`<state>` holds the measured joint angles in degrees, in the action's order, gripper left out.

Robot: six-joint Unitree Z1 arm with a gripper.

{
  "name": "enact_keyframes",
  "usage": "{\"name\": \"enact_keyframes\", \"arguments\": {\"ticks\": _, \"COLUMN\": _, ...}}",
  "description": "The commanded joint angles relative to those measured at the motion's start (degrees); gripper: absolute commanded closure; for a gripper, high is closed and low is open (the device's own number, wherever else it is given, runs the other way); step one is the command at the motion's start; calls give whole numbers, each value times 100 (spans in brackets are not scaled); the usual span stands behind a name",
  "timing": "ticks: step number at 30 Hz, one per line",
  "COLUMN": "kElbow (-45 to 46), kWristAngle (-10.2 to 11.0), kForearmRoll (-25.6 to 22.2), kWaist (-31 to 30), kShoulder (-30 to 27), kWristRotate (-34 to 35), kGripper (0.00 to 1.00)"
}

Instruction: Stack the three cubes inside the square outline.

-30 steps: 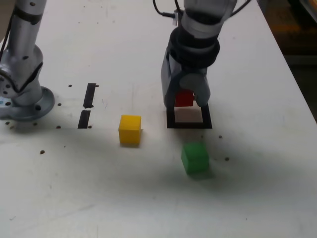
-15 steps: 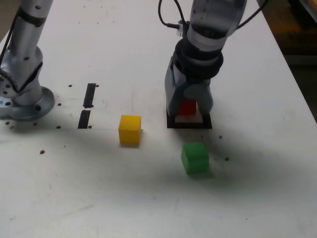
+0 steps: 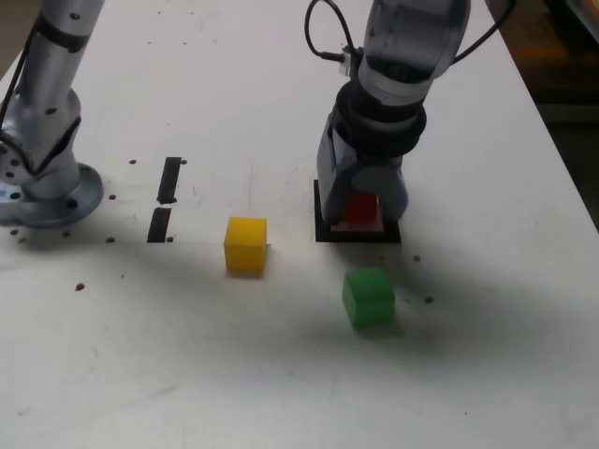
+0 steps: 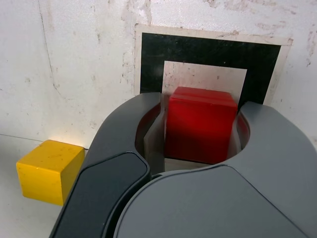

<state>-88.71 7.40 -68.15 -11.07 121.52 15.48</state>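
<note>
Red cube (image 4: 200, 126) is flanked by the parted gripper (image 4: 202, 101) within the square outline (image 4: 213, 49), green cube (image 3: 369, 297) at the exterior view's six o'clock.

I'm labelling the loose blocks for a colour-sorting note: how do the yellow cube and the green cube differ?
The solid yellow cube and the solid green cube differ in colour. In the exterior view, the yellow one sits to the left of the square outline, whereas the green one sits below it. Both rest on the table outside the outline.
</note>
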Motion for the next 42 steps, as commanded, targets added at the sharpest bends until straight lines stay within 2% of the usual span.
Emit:
{"name": "enact_keyframes", "arguments": {"ticks": 1, "kElbow": 9, "kWristAngle": 6, "kForearmRoll": -22, "kWaist": 9, "kShoulder": 6, "kWristRotate": -19, "kGripper": 22}}
{"name": "enact_keyframes", "arguments": {"ticks": 4, "kElbow": 6, "kWristAngle": -1, "kForearmRoll": -63, "kWaist": 9, "kShoulder": -61, "kWristRotate": -28, "kGripper": 10}}
{"name": "enact_keyframes", "arguments": {"ticks": 10, "kElbow": -60, "kWristAngle": -57, "kForearmRoll": -404, "kWaist": -30, "kShoulder": -360, "kWristRotate": -7, "kGripper": 3}}
{"name": "enact_keyframes", "arguments": {"ticks": 15, "kElbow": 188, "kWristAngle": -117, "kForearmRoll": -777, "kWaist": -192, "kShoulder": -1254, "kWristRotate": 23, "kGripper": 0}}
{"name": "enact_keyframes", "arguments": {"ticks": 19, "kElbow": 883, "kWristAngle": -358, "kForearmRoll": -733, "kWaist": -346, "kShoulder": -2148, "kWristRotate": -88, "kGripper": 0}}
{"name": "enact_keyframes", "arguments": {"ticks": 23, "kElbow": 1703, "kWristAngle": -513, "kForearmRoll": -624, "kWaist": -445, "kShoulder": -2614, "kWristRotate": -152, "kGripper": 1}}
{"name": "enact_keyframes", "arguments": {"ticks": 28, "kElbow": 2433, "kWristAngle": -603, "kForearmRoll": -167, "kWaist": -526, "kShoulder": -2571, "kWristRotate": -154, "kGripper": 2}}
{"name": "enact_keyframes", "arguments": {"ticks": 32, "kElbow": 2632, "kWristAngle": -679, "kForearmRoll": 195, "kWaist": -677, "kShoulder": -2360, "kWristRotate": -82, "kGripper": 4}}
{"name": "enact_keyframes", "arguments": {"ticks": 42, "kElbow": 2625, "kWristAngle": -869, "kForearmRoll": 505, "kWaist": -1000, "kShoulder": -2037, "kWristRotate": 109, "kGripper": 7}}
